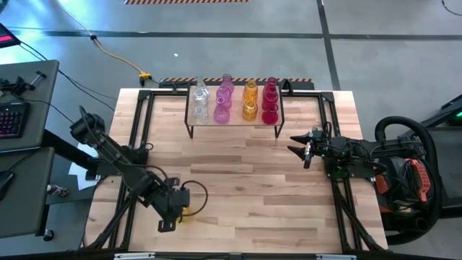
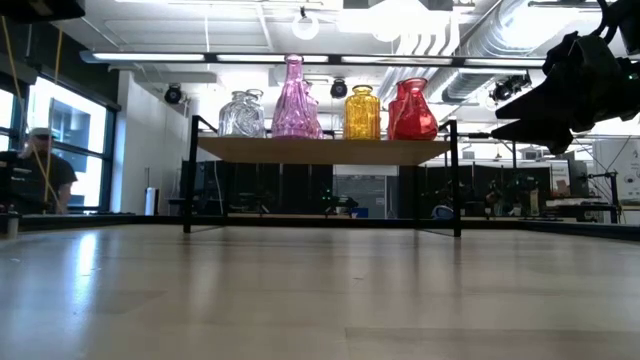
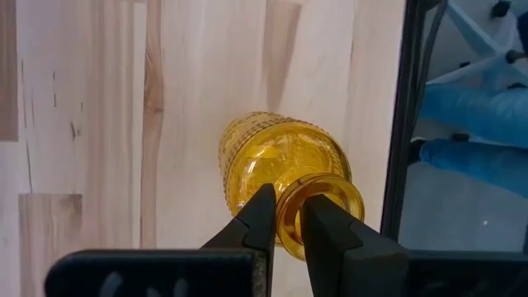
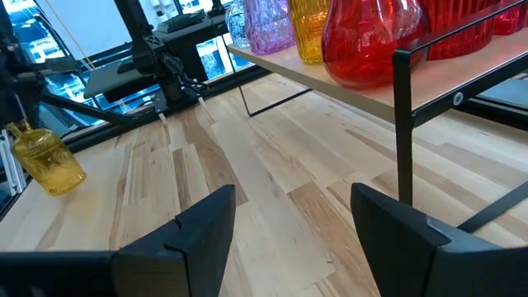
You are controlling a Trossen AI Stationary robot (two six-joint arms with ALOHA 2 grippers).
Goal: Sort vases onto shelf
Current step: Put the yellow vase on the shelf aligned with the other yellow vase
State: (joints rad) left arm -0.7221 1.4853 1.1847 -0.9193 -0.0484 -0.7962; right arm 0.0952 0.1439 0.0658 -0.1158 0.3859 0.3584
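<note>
- The tabletop [image 1: 238, 188] is pale butcher-block wood, smooth, with a soft sheen.
- The shelf [image 2: 320, 150] is a light wood board on thin black metal legs.
- The vases [image 1: 234, 101] are glossy translucent glass.
- The amber vase [image 3: 280, 165] is ribbed, textured glass.
- The left gripper [image 3: 285, 227] has matt black fingers.

The left gripper [image 1: 180, 209] sits low near the tabletop's front left corner, fingers [image 3: 262, 216] pinched nearly together. The right gripper [image 1: 297, 144] hovers by the right edge, fingers partly open.
</note>
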